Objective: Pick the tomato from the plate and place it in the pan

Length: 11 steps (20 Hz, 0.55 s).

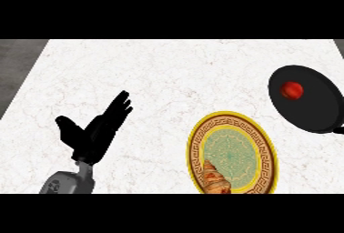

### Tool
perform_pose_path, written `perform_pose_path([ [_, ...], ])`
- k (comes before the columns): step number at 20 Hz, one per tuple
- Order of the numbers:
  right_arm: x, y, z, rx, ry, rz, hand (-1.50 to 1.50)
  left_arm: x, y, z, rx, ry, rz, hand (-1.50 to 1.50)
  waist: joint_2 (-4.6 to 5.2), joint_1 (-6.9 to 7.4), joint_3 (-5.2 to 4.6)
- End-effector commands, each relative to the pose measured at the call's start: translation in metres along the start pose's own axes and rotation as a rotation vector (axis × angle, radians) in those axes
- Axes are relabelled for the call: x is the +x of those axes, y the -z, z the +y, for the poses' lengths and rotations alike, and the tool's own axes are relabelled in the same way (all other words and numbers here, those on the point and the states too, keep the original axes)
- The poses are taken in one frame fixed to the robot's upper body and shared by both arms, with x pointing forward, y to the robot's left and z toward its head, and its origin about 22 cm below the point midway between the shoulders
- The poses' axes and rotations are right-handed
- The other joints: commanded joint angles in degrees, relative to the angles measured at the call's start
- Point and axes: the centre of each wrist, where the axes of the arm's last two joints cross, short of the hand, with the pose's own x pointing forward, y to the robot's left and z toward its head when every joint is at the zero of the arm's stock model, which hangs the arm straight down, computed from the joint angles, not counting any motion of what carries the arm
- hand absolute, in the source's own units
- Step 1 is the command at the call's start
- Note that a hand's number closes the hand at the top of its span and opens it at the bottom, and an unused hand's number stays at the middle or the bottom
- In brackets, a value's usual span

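Head view. The tomato (293, 89) lies inside the black pan (316, 107) at 2 o'clock, not on the plate (225, 117), so placement appears complete. The plate, at 5 o'clock, carries only a brown pastry (215, 179) at its near rim. The left hand (94, 134), at 8 o'clock, is open with straight fingers, holds nothing, and stands well apart from both vessels. The right hand is out of view. The tomato is probably light, smooth, soft-skinned and prone to rolling, so it is best taken from above across its widest girth. The tabletop (168, 73) offers free room from 9 to 12 o'clock, and its left edge runs near 10 o'clock.
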Motion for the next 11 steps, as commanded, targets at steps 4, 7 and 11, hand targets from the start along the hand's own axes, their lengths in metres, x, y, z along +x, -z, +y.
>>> perform_pose_path([
  [4, 0.003, -0.020, -0.026, 0.103, 0.097, -0.084, -1.50, -0.001, 0.005, 0.001, 0.013, -0.003, -0.008, 0.00, 0.09, -0.92, 0.09],
  [7, 0.005, -0.024, -0.031, 0.140, 0.099, -0.091, -1.50, 0.003, 0.004, 0.003, 0.021, 0.001, -0.003, 0.00, -0.33, -1.11, 0.08],
  [11, 0.010, -0.029, -0.041, 0.148, 0.087, -0.104, -1.50, -0.001, 0.000, 0.009, 0.022, 0.002, 0.005, 0.00, -0.51, -1.08, 0.02],
])
